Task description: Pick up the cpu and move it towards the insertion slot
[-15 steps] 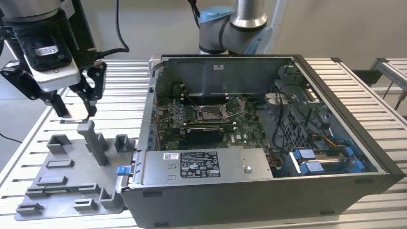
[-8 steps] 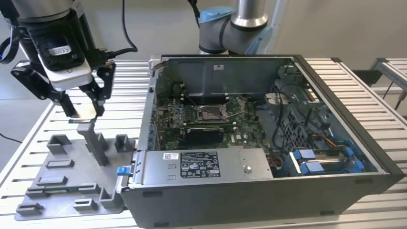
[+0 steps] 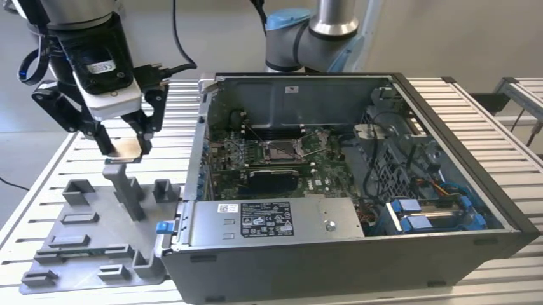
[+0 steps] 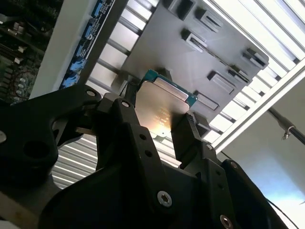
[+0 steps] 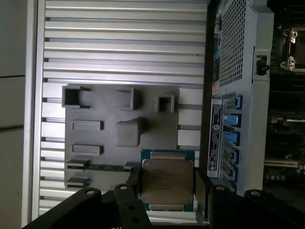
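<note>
Exterior view: the cpu is held clamped between the 2 fingers of the hand, clear above the grey tray and near its tall post, over the slatted worktop. The insertion slot is seen well apart, inside the open computer case, toward the exterior view's right.

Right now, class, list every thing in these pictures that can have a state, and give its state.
gripper: shut on the cpu.
cpu: held by two opposite edges, above the grey tray.
grey tray: lying flat, below the gripper.
insertion slot: dark centre showing, no chip in it.
computer case: on its side, side panel off, open.
</note>
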